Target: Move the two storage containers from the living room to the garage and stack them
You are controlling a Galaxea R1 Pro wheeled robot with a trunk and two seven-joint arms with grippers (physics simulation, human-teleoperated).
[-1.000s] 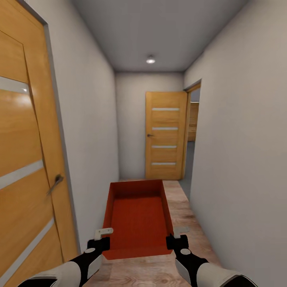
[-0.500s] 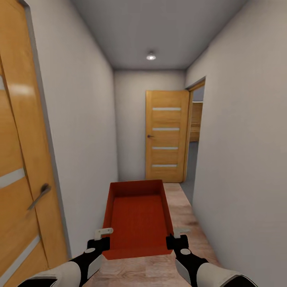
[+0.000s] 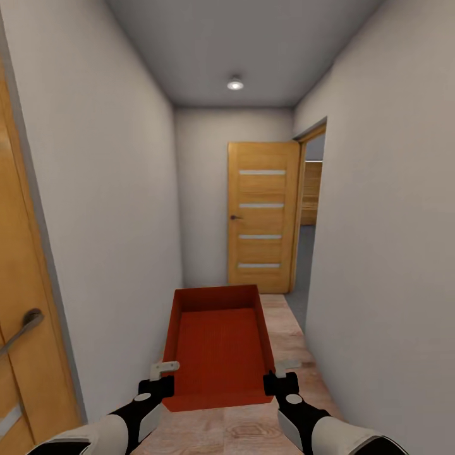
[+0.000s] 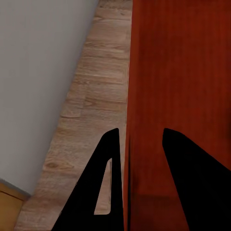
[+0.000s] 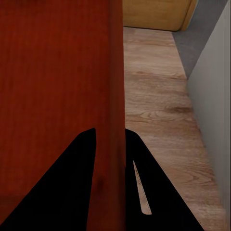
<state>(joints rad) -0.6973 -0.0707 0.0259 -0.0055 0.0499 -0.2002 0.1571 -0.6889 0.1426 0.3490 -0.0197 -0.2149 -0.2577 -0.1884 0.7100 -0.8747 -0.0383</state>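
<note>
The near wooden door (image 3: 25, 328) now appears further left in view, so the robot is rolling toward the far wooden door (image 3: 262, 218). Both sets of fingers, left (image 3: 165, 373) and right (image 3: 278, 373), grip the orange-red open-topped plastic bin's (image 3: 218, 344) side walls; the garage is not yet reached.

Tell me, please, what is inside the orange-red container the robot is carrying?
Nothing shows inside the container: the head view gives its bare ribbed bottom and inner walls. The wood floor directly beneath it is covered.

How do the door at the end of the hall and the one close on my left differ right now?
The far door shows whole, face-on, with four pale glass strips; the near door is cut off by the frame edge, seen at a steep angle. The far door's handle is a small dark lever; the near door's handle looms large, grey. Both are orange wood.
</note>
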